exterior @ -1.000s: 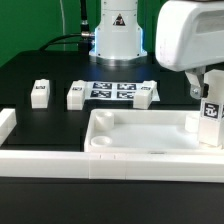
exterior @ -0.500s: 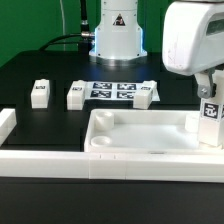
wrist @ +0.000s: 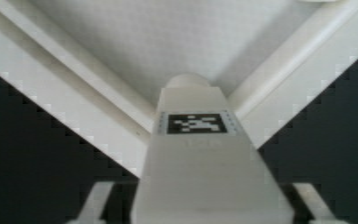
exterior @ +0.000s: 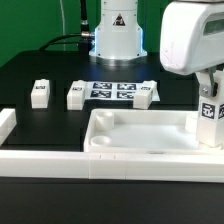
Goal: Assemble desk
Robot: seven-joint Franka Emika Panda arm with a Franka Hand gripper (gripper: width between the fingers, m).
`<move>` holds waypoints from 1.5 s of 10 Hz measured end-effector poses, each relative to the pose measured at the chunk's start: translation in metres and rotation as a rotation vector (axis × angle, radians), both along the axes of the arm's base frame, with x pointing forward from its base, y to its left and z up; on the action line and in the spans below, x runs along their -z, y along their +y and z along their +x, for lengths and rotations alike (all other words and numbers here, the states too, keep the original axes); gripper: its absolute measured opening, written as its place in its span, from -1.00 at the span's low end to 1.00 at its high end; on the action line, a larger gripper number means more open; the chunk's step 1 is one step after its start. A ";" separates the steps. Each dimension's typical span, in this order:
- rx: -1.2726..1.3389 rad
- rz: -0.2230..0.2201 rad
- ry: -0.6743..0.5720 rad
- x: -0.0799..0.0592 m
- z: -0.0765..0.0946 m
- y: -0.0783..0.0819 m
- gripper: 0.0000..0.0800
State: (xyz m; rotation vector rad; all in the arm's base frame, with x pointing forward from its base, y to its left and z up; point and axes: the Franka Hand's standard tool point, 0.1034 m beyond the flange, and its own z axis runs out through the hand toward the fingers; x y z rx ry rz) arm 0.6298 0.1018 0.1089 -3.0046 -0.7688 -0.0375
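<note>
Near edge of worktop (exterior: 30, 75): closed off by low white border rail (exterior: 60, 160), with a short return piece at the exterior view's left. Probably there as a stop for squaring parts against.

Just behind rail: tabletop (exterior: 140, 135), lying underside up, raised rim uppermost, round recess visible in its corner toward the exterior view's left. Judged inverted for fitting legs from above.

At tabletop's corner toward the exterior view's right: 1 leg (exterior: 208, 118), held upright, tag facing outward, lower end at the rim. Contact with any recess not resolvable. In wrist view, sighted down the leg with 2 rim lines of the tabletop meeting behind it; taken as lined up over that corner. Gripper (exterior: 207, 92) closed on upper part of leg, fingers (wrist: 98, 204) against 2 opposite faces, opening no wider than the post. Vertical hold judged necessary for straight entry; any tilt likely to jam it against the rim.

Mid worktop, well apart from tabletop: spare leg (exterior: 40, 93) alone toward the exterior view's left; 2nd spare leg (exterior: 76, 96) and 3rd spare leg (exterior: 148, 94) just beside either end of marker board (exterior: 112, 90). Laid out singly, presumably for easy picking.

Far edge: robot base (exterior: 117, 35), with cable (exterior: 60, 40) trailing off.

Surface: matte black, flat. Room: green backdrop (exterior: 30, 25) only.
</note>
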 end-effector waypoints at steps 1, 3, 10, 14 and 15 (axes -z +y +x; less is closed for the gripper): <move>0.116 0.007 0.003 0.000 0.000 0.000 -0.28; 0.310 0.012 0.011 0.001 0.001 0.000 -0.28; 1.053 0.045 0.074 0.001 0.001 -0.002 -0.28; 1.157 0.052 0.085 0.001 0.001 -0.002 0.00; 1.126 0.052 0.083 0.001 0.001 -0.002 0.37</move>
